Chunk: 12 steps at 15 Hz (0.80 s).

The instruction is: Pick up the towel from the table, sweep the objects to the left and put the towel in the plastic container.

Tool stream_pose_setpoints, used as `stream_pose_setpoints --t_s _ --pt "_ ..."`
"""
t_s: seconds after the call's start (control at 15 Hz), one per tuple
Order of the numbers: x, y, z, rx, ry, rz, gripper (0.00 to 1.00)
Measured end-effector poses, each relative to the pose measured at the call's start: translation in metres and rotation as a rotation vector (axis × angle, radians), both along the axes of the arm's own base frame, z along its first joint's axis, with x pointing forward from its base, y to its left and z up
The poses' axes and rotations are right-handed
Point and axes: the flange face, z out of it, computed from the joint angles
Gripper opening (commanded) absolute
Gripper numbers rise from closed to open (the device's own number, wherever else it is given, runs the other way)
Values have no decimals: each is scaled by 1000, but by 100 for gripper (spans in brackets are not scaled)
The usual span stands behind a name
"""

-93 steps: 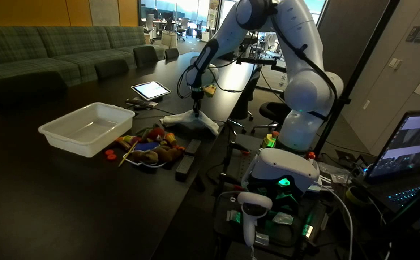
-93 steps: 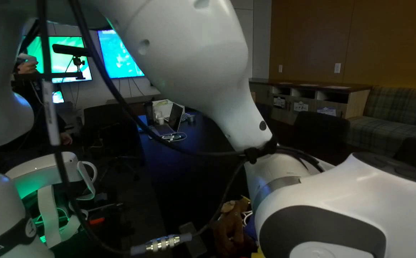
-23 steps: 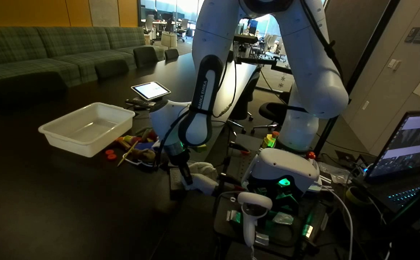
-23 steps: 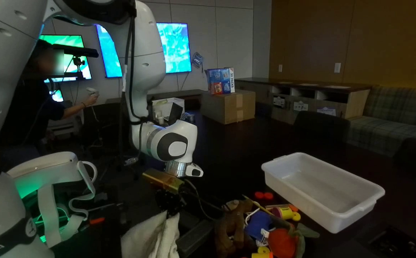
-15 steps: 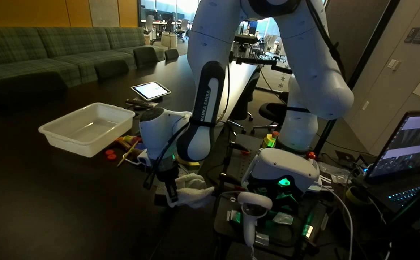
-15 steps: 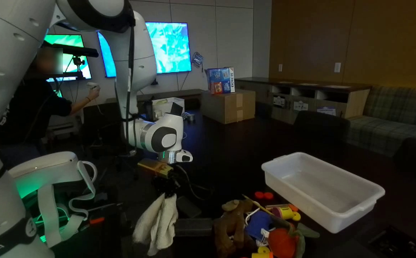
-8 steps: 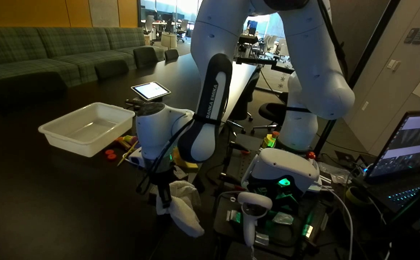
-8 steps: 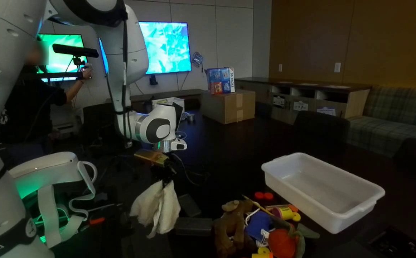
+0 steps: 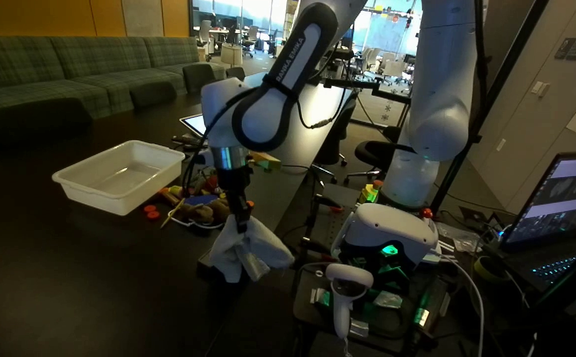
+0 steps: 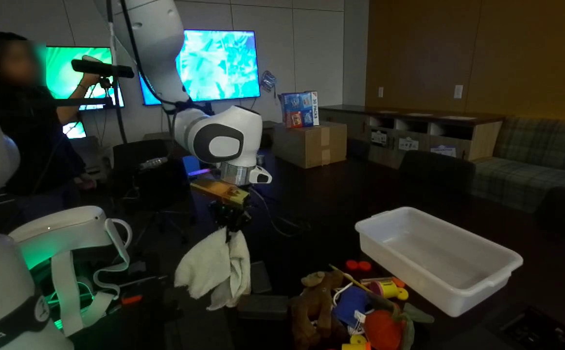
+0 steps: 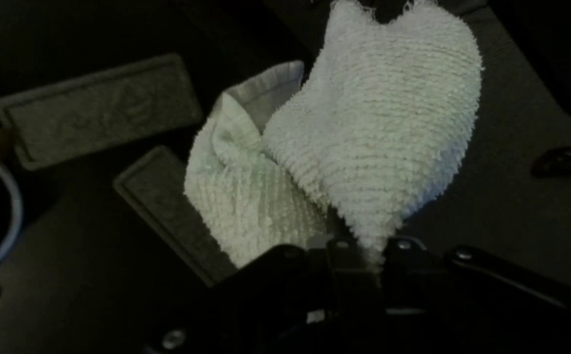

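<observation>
Since half a second ago the jaws have risen, bringing the towel (image 9: 263,245) up with them, while the toys (image 10: 353,306) and the tub (image 10: 409,274) have not shifted. My reading is that the blocks (image 11: 101,113) have had most or all of their sweep, and that this lift leads either to one more stroke or to the tub. For a stroke, lower until the towel's loose ends drag on the counter (image 9: 119,282), then push level and steady, clear of its edge. For the tub, go higher first: the toys lie between, and hanging ends could snag them. Travel slowly so the towel does not swing, halt over the tub's middle, and sink until every end is inside the rim before spreading the jaws. For now they are pressed together on the towel, pinching a gathered neck; the rest hangs below them in two flaps, one of which overlaps a block in the wrist view. Whether it touches, I cannot tell.
</observation>
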Motion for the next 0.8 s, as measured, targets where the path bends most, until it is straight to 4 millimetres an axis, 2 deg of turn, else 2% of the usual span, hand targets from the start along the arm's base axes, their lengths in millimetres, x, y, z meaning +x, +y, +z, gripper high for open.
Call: stream_pose_setpoints --t_s 0.4,0.67,0.8 --pt "22 -130 82 -45 2 -122 6" --pt "28 -232 140 -97 -93 -278 6" --pt "32 -283 160 -141 -148 -367 6"
